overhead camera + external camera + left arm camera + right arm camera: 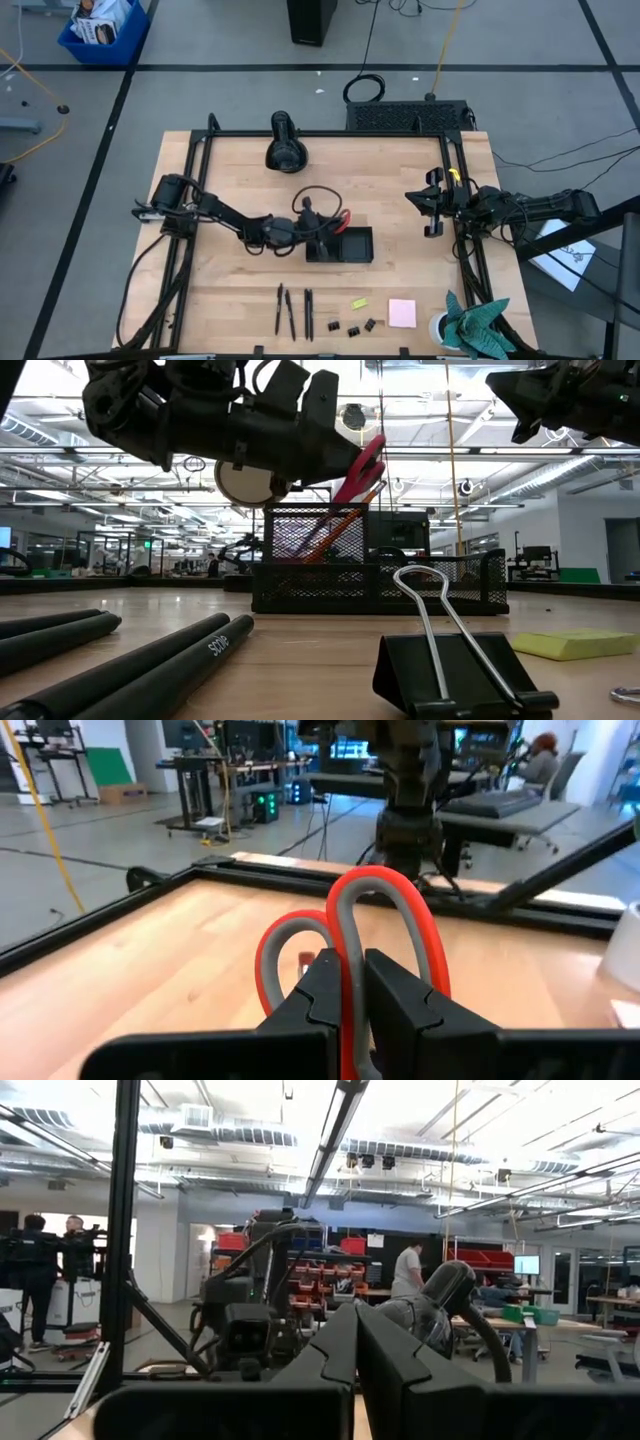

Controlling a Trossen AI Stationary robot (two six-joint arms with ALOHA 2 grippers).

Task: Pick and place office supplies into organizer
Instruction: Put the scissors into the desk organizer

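Note:
The red-handled scissors (375, 910) stand tilted over the black mesh organizer (355, 245), handles up. Their lower part reaches into its tall compartment (320, 535), beside orange pencils (335, 530). My left gripper (322, 226) reaches in level from the table's left and is shut on the scissors. Black pens (292, 311), binder clips (352, 328), a yellow-green piece (359, 303) and a pink sticky-note pad (402, 313) lie near the table's front edge. My right gripper (432, 205) waits shut at the table's right side, touching nothing. My left gripper pinches the scissors' handles between its two fingers (325, 990), at the place where the two red loops meet (350, 945). The fingers come in level from the table's left. The scissors hang tilted, loops (362, 465) above the organizer, blades down in the tall compartment.
A black rounded cylindrical device (285, 145) lies at the table's far side. A teal-green potted plant (478, 325) sits at the near right corner. A black frame rail (190, 200) runs round the tabletop.

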